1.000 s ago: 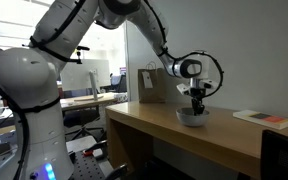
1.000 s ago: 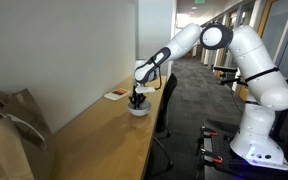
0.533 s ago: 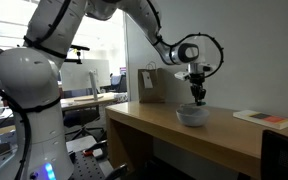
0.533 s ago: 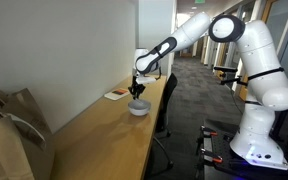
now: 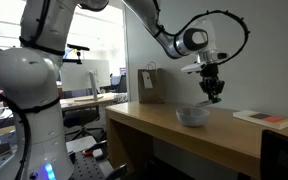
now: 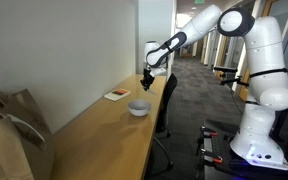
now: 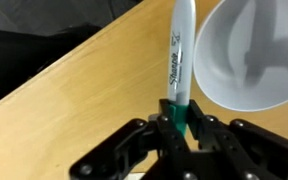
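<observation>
My gripper is shut on the green cap end of a grey Sharpie marker, which points away from the wrist over the wooden table. The white bowl lies just to the right of the marker in the wrist view and looks empty. In both exterior views the gripper hangs well above the table, up and to one side of the bowl; the marker shows as a thin pale stick in the first of them.
A brown paper bag stands at one end of the table. A flat book-like object lies beyond the bowl. The table's edge runs beside an office chair.
The arm has risen from inside the bowl and swung sideways, lifting the marker clear of the bowl. The jaws stayed shut throughout.
</observation>
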`<act>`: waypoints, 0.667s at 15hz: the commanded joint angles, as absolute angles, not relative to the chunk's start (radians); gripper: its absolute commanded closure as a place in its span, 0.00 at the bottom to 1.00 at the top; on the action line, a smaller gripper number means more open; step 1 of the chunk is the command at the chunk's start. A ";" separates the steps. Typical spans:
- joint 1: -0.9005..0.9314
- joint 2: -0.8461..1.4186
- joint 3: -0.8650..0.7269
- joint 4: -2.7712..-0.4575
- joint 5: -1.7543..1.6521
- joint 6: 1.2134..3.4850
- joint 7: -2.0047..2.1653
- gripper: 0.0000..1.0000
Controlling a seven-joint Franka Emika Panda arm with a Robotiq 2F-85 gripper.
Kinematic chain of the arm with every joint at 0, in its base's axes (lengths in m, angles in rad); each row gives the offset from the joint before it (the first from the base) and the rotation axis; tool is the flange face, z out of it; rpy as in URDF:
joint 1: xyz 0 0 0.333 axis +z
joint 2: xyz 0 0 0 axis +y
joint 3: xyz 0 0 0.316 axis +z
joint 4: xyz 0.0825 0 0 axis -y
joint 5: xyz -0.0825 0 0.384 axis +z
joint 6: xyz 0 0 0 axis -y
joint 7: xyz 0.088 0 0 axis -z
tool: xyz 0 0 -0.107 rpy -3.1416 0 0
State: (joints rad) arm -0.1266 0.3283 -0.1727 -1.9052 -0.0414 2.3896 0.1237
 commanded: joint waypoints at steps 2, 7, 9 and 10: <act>-0.175 0.365 -0.168 -1.897 -0.041 2.470 0.011 0.94; -0.207 0.476 -0.155 -1.841 -0.016 2.559 -0.024 0.94; -0.217 0.515 -0.147 -1.820 -0.005 2.588 -0.028 0.94; -0.221 0.534 -0.144 -1.807 -0.002 2.603 -0.028 0.94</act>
